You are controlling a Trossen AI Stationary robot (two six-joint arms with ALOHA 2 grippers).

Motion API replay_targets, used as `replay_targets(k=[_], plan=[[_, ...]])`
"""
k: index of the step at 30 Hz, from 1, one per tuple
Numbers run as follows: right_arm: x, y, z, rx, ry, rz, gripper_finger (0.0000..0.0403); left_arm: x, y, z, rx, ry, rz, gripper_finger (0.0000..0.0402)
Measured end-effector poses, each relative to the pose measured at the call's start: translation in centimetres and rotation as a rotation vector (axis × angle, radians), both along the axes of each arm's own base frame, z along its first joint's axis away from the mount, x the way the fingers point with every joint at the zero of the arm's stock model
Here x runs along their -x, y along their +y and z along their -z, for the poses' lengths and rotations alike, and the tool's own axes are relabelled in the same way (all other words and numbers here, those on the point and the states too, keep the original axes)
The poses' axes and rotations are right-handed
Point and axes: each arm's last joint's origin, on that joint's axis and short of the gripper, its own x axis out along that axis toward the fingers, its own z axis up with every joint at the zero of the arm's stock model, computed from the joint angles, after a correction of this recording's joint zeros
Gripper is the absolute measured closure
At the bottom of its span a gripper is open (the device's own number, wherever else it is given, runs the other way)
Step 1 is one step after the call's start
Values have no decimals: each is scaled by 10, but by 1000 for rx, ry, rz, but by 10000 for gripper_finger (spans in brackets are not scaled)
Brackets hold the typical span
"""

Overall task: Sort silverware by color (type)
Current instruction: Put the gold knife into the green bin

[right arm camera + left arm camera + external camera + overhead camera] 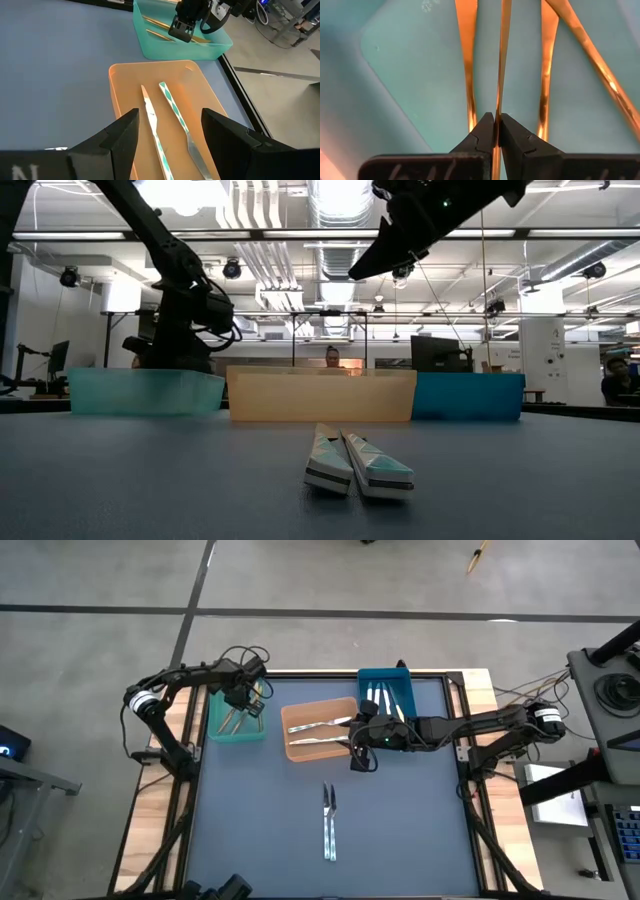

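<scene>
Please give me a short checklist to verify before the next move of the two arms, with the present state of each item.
1. Left gripper shut on a gold piece: ok.
2. Left gripper is over the teal bin: ok.
3. Right gripper open, holding nothing: ok.
4. Right gripper over the orange bin, two silver pieces lying inside: ok.
5. Two pieces on the mat not yet sorted: not ok.
6. Held piece touches the teal bin floor: cannot tell.

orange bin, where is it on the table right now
In the high view the orange bin sits at the table's far middle, between the teal bin on its left and the blue bin on its right, holding two silver pieces.
</scene>
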Motion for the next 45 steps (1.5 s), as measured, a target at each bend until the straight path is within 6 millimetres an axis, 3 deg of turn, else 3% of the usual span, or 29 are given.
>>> replay_targets(k=[30,45], plan=[[1,0,2,6,7,-3,197,1,-2,3,14,-20,-15,401],[1,0,2,6,7,-3,197,-5,2,16,34,-25,-9,401]])
